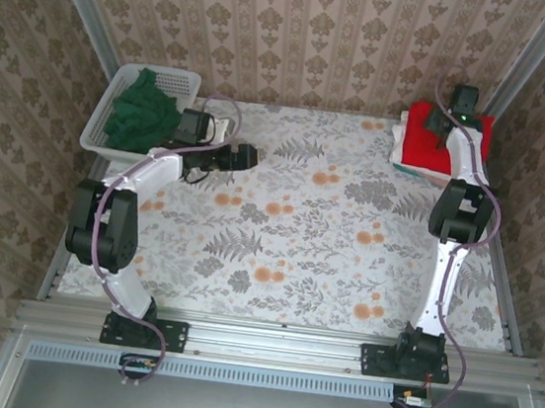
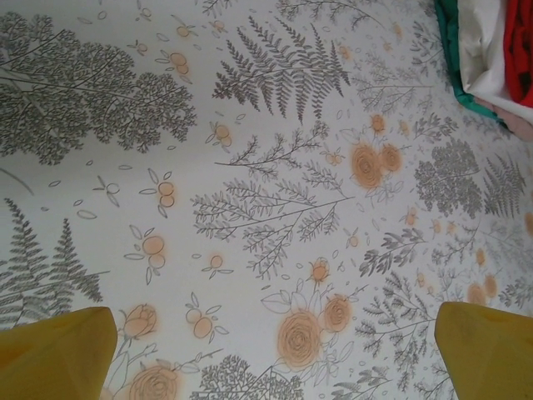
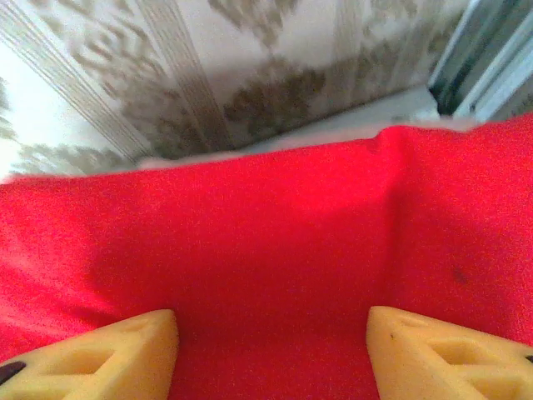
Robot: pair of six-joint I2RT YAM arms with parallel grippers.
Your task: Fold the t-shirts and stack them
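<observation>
Right gripper (image 3: pixel 271 321): its two yellow fingers (image 3: pixel 108 354) sit closest to the wrist lens, parted to a moderate gap. Nothing is pinched between them. The bright red t-shirt (image 3: pixel 266 233) lies flat directly beneath, smooth apart from one shallow crease.

Overhead view: the red shirt (image 1: pixel 422 133) tops a stack of folded white and pastel shirts (image 1: pixel 400 148) at the table's 1 o'clock corner. The right gripper (image 1: pixel 448 126) is poised over it.

Left gripper (image 2: pixel 273 315): jaws spread fully wide and empty, above bare floral tablecloth (image 2: pixel 250 167). The stack edge (image 2: pixel 483 58) appears at 1 o'clock in the left wrist view. Overhead, this gripper (image 1: pixel 248 156) sits at 3 o'clock from the white mesh basket (image 1: pixel 97 138), near it but not touching.

Dark green t-shirt (image 1: pixel 143 109): crumpled in the basket at the table's 10 o'clock corner, unfolded.

Assessment: the red shirt appears placed, so the step in hand is a clean release.

Recommendations:
- Raise the right gripper straight up, with no sideways drag, so the top layer does not slide or rumple.
- Confirm no fingertip snags the cloth.
- Take the green shirt next, gripping cloth well clear of the basket mesh.
- Spread it on the open centre of the table before folding.
</observation>
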